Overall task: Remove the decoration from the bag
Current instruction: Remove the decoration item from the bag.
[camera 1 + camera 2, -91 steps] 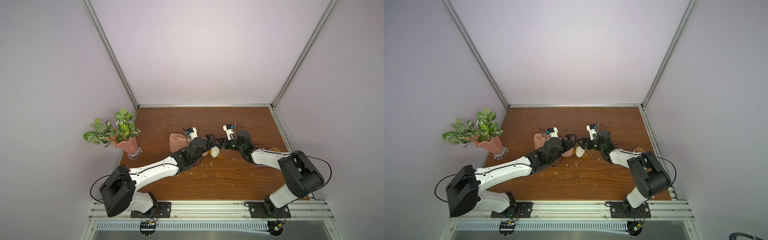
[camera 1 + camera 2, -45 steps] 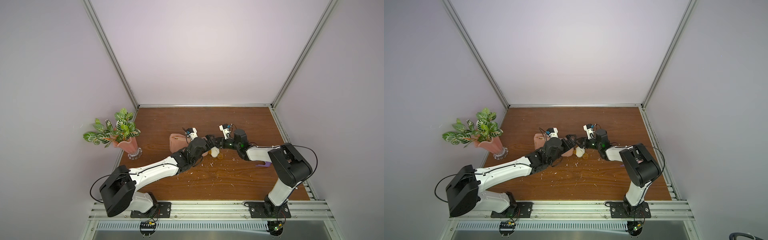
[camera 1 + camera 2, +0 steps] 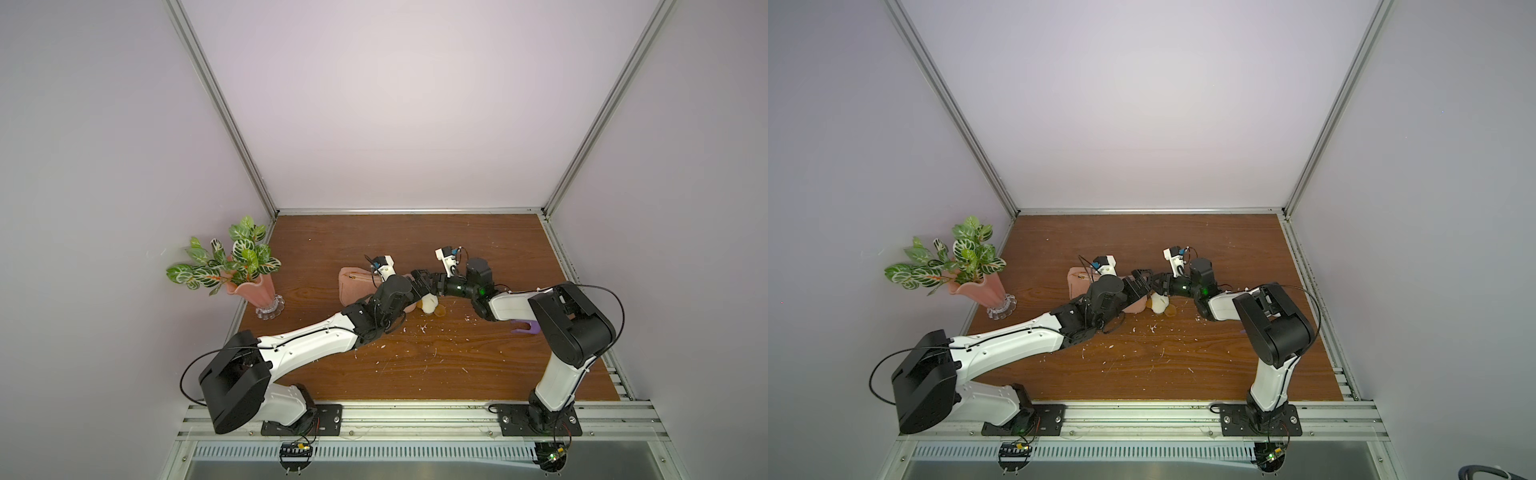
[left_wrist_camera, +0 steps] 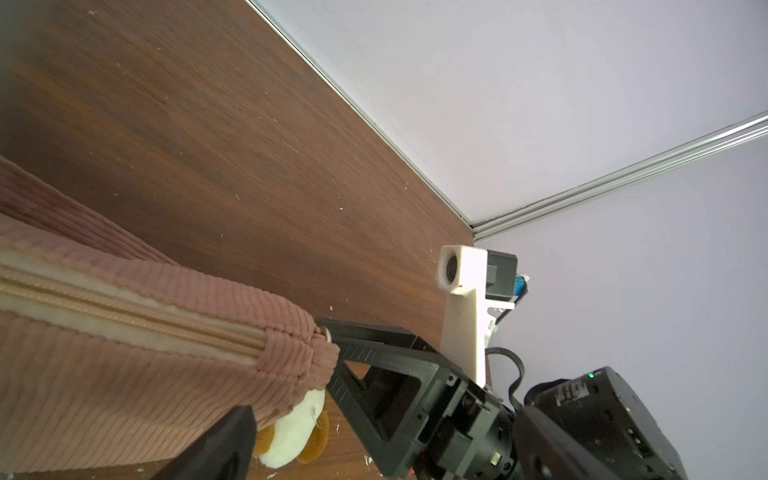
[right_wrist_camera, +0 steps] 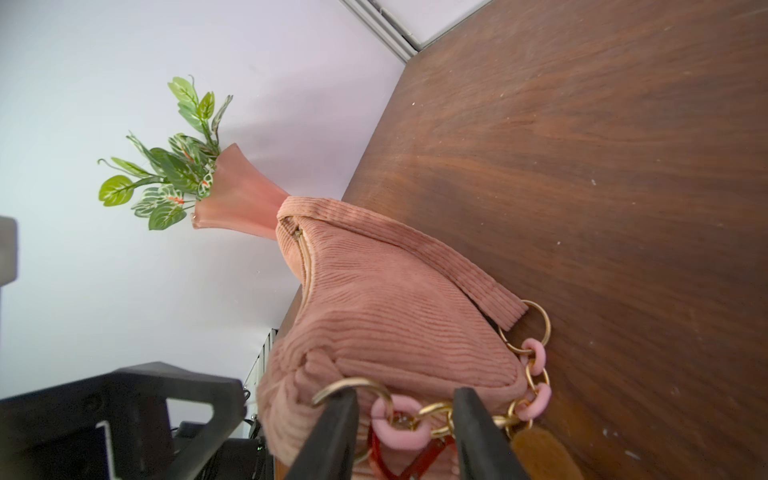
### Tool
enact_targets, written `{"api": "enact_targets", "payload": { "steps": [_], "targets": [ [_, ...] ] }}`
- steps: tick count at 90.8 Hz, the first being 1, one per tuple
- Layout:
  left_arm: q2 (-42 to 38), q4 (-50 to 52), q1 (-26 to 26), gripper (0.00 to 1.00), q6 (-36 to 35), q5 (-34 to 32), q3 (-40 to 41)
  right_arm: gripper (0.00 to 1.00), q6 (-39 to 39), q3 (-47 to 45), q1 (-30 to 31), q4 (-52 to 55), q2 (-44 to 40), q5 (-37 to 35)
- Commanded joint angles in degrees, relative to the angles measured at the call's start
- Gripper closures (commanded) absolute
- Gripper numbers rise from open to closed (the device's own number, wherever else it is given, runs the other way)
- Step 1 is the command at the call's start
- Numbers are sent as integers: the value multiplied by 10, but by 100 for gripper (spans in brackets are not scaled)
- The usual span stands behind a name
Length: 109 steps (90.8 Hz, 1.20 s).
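Right wrist view is showing the right gripper (image 5: 405, 395) straddling the bag's (image 5: 374, 316) chain (image 5: 434, 411), its grasp impossible to tell, the left gripper (image 3: 420, 283) gaping nearby, the decoration (image 3: 429, 305) lying on the table (image 3: 415, 357) against the bag.

We see the pink corduroy bag (image 5: 374, 316) lying on the wooden counter (image 5: 602, 166), with a pink vase of green leaves (image 5: 241, 195) standing behind its far end. At the bag's near end a chain (image 5: 401, 440) of gold and pink links runs from a gold ring on the strap. The right pincer (image 5: 405, 399) straddles it, fingers (image 5: 328, 440) apart with a pink link and a gold one between them. Just beside that end lies a tan furry piece of the decoration (image 5: 540, 453).
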<state>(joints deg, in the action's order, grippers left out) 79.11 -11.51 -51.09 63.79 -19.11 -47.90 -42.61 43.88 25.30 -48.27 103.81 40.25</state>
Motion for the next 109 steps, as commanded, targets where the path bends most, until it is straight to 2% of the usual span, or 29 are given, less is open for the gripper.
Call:
{"api": "enact_targets", "payload": {
  "steps": [1,16,28,47,80,109],
  "targets": [
    [-9,12,5,2,-5,0,-10,63,-26,19,6,-56,11,35],
    [-8,13,5,2,-4,2,-10,80,-51,14,6,-96,20,55],
    [-8,13,5,2,-1,8,-11,100,-49,1,4,-98,4,55],
    [-6,11,5,3,11,19,-12,100,-28,-18,-6,-63,-40,45],
    [4,-2,5,5,76,35,-9,100,41,-15,-12,73,-114,23],
    [42,-51,-9,12,127,42,-8,100,56,-19,-12,112,-131,31]
  ]
}}
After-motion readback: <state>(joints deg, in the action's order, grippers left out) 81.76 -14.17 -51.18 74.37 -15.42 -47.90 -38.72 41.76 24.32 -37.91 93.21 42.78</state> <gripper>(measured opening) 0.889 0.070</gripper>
